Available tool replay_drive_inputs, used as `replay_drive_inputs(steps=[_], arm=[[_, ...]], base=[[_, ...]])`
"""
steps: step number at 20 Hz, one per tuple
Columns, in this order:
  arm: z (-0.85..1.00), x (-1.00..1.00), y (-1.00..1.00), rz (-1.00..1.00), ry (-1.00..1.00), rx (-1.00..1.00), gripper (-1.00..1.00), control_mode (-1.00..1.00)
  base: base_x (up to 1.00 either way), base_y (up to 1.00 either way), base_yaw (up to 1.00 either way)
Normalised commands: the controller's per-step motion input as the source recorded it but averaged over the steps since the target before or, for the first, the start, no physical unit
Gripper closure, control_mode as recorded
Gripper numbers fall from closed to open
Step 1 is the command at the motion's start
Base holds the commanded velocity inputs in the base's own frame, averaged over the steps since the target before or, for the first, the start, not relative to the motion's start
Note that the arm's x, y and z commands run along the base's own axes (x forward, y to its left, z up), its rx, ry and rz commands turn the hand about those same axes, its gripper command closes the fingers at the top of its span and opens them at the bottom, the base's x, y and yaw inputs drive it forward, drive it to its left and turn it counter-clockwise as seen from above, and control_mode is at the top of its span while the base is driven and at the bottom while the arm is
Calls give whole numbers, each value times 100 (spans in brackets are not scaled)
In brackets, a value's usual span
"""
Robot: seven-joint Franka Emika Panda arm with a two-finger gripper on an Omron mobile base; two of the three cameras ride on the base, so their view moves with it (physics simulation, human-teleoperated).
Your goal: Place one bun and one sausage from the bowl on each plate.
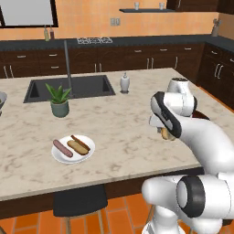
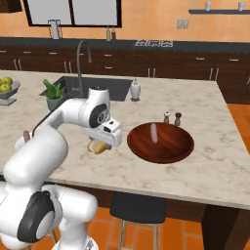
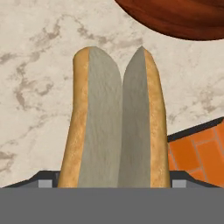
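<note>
Pincer (image 2: 100, 144) clamped on a split bun (image 3: 116, 122) above the marble table (image 2: 205, 161), just left of the reddish-brown bowl (image 2: 168, 152) holding one sausage (image 2: 154, 132), white plate (image 1: 58, 156) with bun and sausage well apart

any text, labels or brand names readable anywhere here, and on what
None can be read.
The soap dispenser by the sink is plain white.
The two bottles on the back counter are too small to show any label.
The bun and bowl carry no marks.
</note>
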Motion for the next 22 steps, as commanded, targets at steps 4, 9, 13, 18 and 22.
replay_drive_inputs(steps=[4,9,13,18,22], arm=[[34,-33,35,8,-1,0,100,-100],[28,-32,1,15,-3,0,100,-100],[19,-22,4,21,-2,0,100,-100],[7,-19,30,12,-5,-4,100,-100],[1,-12,44,0,-2,-4,100,-100]], base=[[0,0,0],[0,0,0],[0,0,0],[0,0,0],[0,0,0]])
